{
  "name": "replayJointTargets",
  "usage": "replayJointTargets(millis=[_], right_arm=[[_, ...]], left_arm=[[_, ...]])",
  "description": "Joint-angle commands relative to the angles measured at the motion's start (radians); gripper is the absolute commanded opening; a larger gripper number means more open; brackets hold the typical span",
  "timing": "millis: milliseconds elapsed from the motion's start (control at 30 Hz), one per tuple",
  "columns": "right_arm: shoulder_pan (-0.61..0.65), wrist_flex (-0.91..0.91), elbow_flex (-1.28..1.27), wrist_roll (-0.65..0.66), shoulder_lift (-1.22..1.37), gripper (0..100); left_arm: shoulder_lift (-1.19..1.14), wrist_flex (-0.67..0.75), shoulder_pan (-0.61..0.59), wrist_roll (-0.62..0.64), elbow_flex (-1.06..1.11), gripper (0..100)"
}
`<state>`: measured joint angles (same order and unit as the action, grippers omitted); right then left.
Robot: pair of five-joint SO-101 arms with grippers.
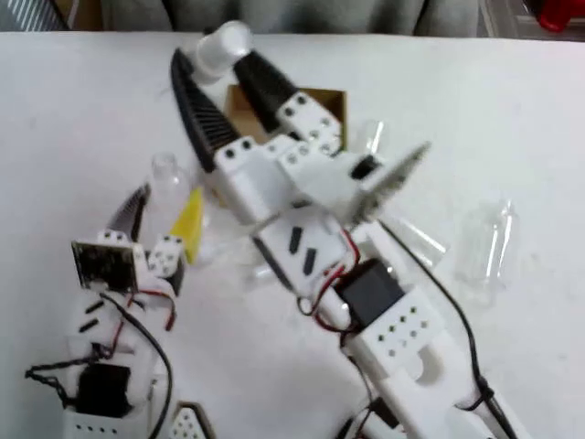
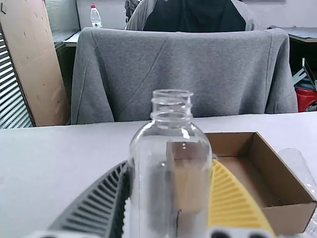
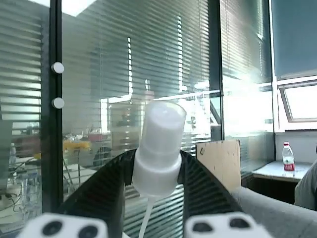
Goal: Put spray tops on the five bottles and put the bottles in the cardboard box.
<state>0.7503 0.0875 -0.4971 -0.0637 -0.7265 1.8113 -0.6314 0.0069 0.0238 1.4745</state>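
Bottle [image 2: 171, 148] — one, uncapped — clamped in left gripper [image 1: 163, 206], one spray top [image 3: 161, 144] clamped in right gripper [image 3: 157, 161], one cardboard box [image 2: 233, 136] nearby.

Uncapped clear bottle [image 2: 171, 163] between fingers [image 2: 99, 208] — grey, yellow, cardboard box [image 2: 277, 171] behind

bottle [image 2: 171, 163] upright between left jaws | cardboard box [image 2: 270, 171] on surface [image 1: 512, 110], just behind-right of it | spray top [image 3: 158, 148] between right jaws, raised near box | loose bottles [image 1: 484, 242] lying right of box
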Motion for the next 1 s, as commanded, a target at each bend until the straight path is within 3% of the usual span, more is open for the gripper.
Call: replayJointTargets(millis=[0, 233, 600, 967], right_arm=[[-0.001, -0.071, 0.092, 0.014, 0.016, 1.5], [-0.002, -0.268, 0.222, 0.014, 0.104, 1.5], [0.002, -0.466, 0.345, 0.014, 0.128, 1.5], [0.028, -0.478, 0.348, 0.005, 0.177, 1.5]], left_arm=[[0.015, 0.069, -0.012, 0.009, 0.017, 2], [0.015, 0.204, -0.012, 0.009, 0.115, 2], [0.015, 0.287, -0.012, 0.008, 0.206, 2], [0.013, 0.313, -0.012, 0.008, 0.219, 2]])
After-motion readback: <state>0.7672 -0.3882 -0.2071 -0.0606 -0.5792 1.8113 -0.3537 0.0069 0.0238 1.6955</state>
